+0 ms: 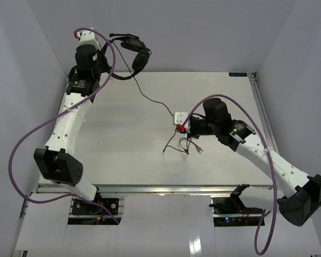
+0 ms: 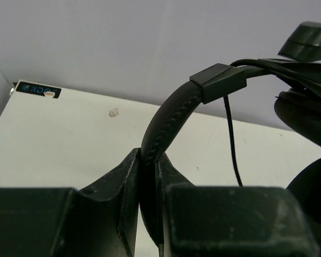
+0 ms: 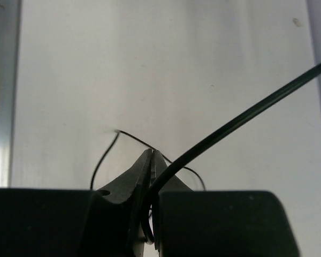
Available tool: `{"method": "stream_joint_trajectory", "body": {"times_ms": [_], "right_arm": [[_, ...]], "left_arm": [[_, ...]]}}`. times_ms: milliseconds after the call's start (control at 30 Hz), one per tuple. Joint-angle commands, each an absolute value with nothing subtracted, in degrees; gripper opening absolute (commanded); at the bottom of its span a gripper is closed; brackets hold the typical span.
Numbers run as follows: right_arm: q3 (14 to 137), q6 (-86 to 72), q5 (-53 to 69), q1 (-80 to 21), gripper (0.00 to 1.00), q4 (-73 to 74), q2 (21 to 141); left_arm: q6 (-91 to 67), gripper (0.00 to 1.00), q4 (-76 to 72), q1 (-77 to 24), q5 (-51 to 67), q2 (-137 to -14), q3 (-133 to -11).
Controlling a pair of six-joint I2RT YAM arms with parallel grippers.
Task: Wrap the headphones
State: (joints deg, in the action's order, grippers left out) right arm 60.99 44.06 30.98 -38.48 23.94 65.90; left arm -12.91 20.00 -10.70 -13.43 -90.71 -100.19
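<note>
As far as the overhead view shows, the headphones [image 1: 136, 53] are up off the table [image 1: 123, 160], hanging in the air over the far left corner with the back wall [image 1: 203, 32] behind them. They're all black and over-ear. The curved headband [image 2: 168, 120] has a stitched seam along its edge, plus a squarish slider block [image 2: 216, 80] where the band meets the cup arm. A fat padded earcup [image 1: 140, 60] hangs below that. In the left wrist view the cups are just dark rounded shapes at the right edge, so I can't make out much detail there.

The left gripper [image 2: 148, 160] is clamped on the headband, fingers pinching it from both sides, so that arm is carrying the whole headset.

The cord [image 1: 150, 98] is long, thin and black. It drops from the headset and runs fairly straight on a diagonal across the table toward the middle. There it meets the right gripper [image 1: 183, 128]. The right wrist view shows those fingers squeezed together on the cord. It comes out between the tips and shoots off to the upper right, clear of the surface.

Past that grip, the rest of the cord lies on the table in a couple of loose messy loops, just on the near side of the right gripper. There's something small and red-tipped like a plug at the very end, but the rest of it, including whether the cord splits there, is too small to make out.

The two grippers are well apart, with the right one sitting lower, but well above the tabletop.
</note>
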Motion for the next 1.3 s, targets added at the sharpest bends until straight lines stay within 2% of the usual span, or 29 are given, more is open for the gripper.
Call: {"method": "stream_joint_trajectory", "body": {"times_ms": [0, 233, 367, 767, 1067, 1267], "right_arm": [[69.08, 55.4, 13.95, -39.2, 0.08, 24.22, 66.2], [73.29, 62.78, -0.88, -39.99, 0.08, 15.43, 69.27], [75.78, 64.04, -2.87, -40.69, 0.08, 13.42, 71.2], [75.18, 65.74, 3.16, -41.75, 0.08, 18.81, 70.87], [86.17, 65.39, 8.37, -42.54, 0.08, 21.11, 75.35], [85.64, 66.94, 14.52, -43.15, 0.08, 27.27, 75.17]], "left_arm": [[-13.27, 0.0, 16.56, -10.55, -11.18, -87.39, -93.18], [-14.18, 0.0, 13.33, -11.82, -7.13, -84.83, -76.09], [-13.72, 0.0, 12.25, -15.89, -7.0, -85.56, -71.18], [-16.85, 0.0, 9.35, -20.71, -4.6, -92.52, -73.76], [-16.2, 0.0, 10.03, -24.42, -3.09, -98.51, -76.07], [-18.3, 0.0, 9.57, -24.43, -2.05, -99.64, -79.27]]}}
